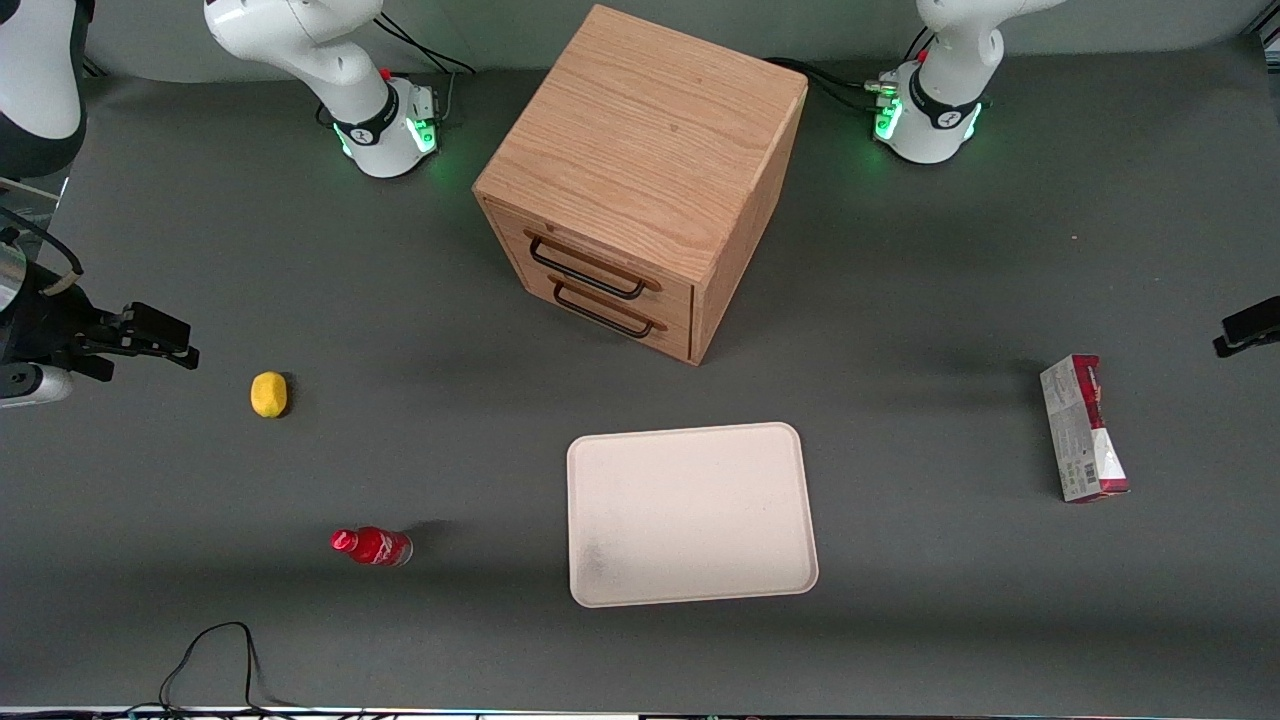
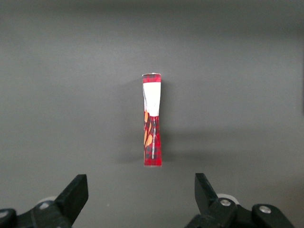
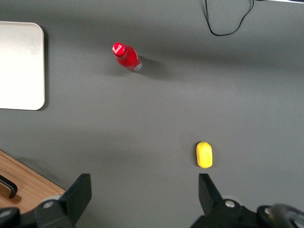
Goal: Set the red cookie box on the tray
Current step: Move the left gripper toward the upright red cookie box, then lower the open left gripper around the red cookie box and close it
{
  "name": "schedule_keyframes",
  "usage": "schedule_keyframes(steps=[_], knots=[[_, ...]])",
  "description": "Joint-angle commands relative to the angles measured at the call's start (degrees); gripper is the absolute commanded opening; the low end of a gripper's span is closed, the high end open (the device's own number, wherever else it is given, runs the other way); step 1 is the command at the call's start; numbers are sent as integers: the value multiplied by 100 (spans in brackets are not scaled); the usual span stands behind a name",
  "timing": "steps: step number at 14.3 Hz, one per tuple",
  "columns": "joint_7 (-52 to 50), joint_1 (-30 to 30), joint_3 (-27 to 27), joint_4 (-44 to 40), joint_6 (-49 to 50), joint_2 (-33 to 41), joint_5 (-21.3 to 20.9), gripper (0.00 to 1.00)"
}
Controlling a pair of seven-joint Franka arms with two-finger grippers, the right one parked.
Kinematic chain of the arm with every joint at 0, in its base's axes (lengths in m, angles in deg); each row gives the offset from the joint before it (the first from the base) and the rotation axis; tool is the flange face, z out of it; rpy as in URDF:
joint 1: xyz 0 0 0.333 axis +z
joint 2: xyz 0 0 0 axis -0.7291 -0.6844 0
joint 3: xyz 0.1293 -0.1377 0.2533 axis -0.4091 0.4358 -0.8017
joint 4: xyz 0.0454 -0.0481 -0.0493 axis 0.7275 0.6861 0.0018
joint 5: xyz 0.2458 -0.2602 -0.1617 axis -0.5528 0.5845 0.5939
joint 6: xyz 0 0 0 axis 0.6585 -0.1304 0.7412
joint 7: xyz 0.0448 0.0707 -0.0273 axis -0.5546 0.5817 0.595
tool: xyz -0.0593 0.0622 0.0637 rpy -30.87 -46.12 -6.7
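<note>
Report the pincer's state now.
Left arm's pincer: open, holding nothing, above the thin red-and-white cookie carton standing on its narrow edge.

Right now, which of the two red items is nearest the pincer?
The cookie box, standing on its edge under the open pincer. The red bottle sits toward the parked arm's end.

**Even overhead light, soft shadows, sharp frames**

The room is evenly lit from above, and the grey table (image 1: pixel 900 300) shows no glare. Shadows are soft: a dim patch lies beside the wooden cabinet (image 1: pixel 640 170) and faint smudges by the red cookie box (image 1: pixel 1083 430) and small red bottle (image 1: pixel 372 546). Green lamps glow at both arm bases. The gripper (image 2: pixel 141 197), spread wide, hangs above the box, its black fingers (image 2: pixel 73 194) slightly soft in the wrist view.
</note>
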Motion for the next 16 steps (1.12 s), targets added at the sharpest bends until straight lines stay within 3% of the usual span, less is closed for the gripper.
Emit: schedule_keyframes(steps=[1,9,16], knots=[[-1,-57,-26,642,-721,-129,20,100],[8,-66,-26,1416,-2566,-1060,11,100],[-1,-66,-26,1478,-3843,-1878,20,100]])
